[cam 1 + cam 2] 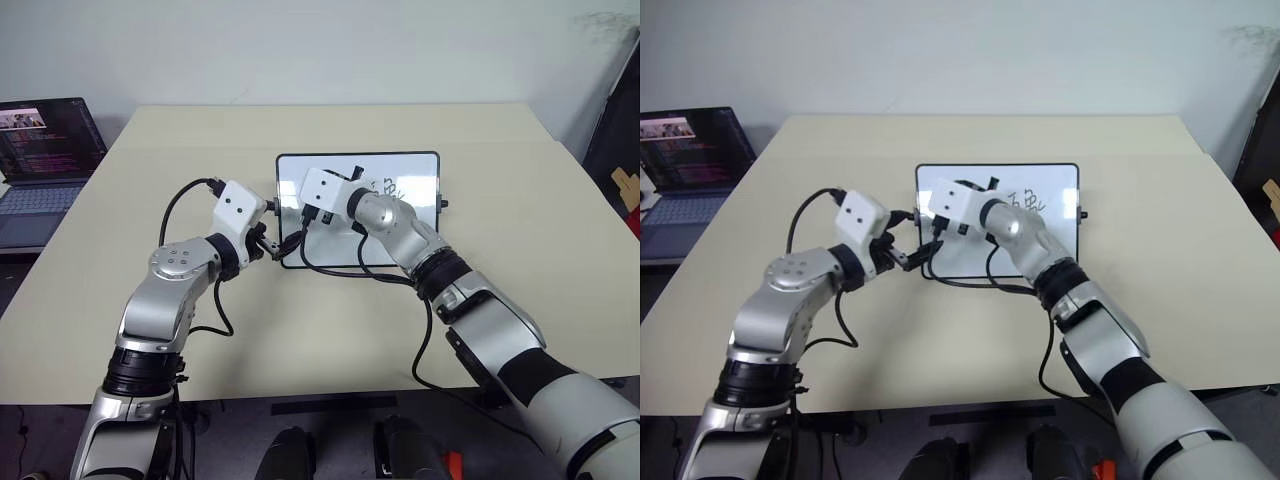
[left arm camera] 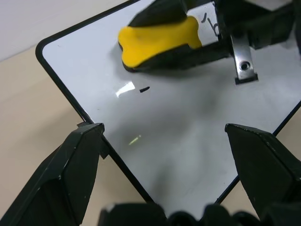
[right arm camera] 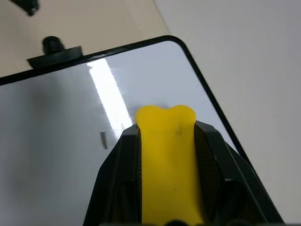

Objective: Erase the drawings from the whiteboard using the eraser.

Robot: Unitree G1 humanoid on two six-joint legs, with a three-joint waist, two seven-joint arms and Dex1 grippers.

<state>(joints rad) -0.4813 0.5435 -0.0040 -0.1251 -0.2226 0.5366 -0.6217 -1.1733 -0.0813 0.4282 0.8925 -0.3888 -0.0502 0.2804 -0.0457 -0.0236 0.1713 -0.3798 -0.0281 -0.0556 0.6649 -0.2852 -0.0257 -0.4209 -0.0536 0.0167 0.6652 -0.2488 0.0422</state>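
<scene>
The right wrist view shows the eraser [image 3: 167,155] close up: a yellow block pinched between the two black fingers of the right pincer [image 3: 167,141], its rounded end poking out over the whiteboard [image 3: 56,141]. A short black mark [image 3: 103,139] sits on the white just beside it, and a black knob [image 3: 51,44] on the frame.

The left wrist view gives the other side: the left pincer [image 2: 164,136] is spread wide, its fingers [image 2: 70,169] straddling a corner of the board without touching the white. Beyond them lies the eraser, flat against the board, with a small dark speck [image 2: 145,89] below it and a stroke of the drawings [image 2: 209,23] at its far end.

From the head views, the remaining drawings [image 1: 390,187] are a few thin black strokes toward the board's right half, partly hidden by the right arm; the left half looks bare.

The board stands near the middle of a pale beige table [image 1: 520,230]. A laptop [image 1: 45,150] with a lit dark screen stands on a lower surface off the table's left edge. A plain pale wall [image 1: 300,45] runs behind.
</scene>
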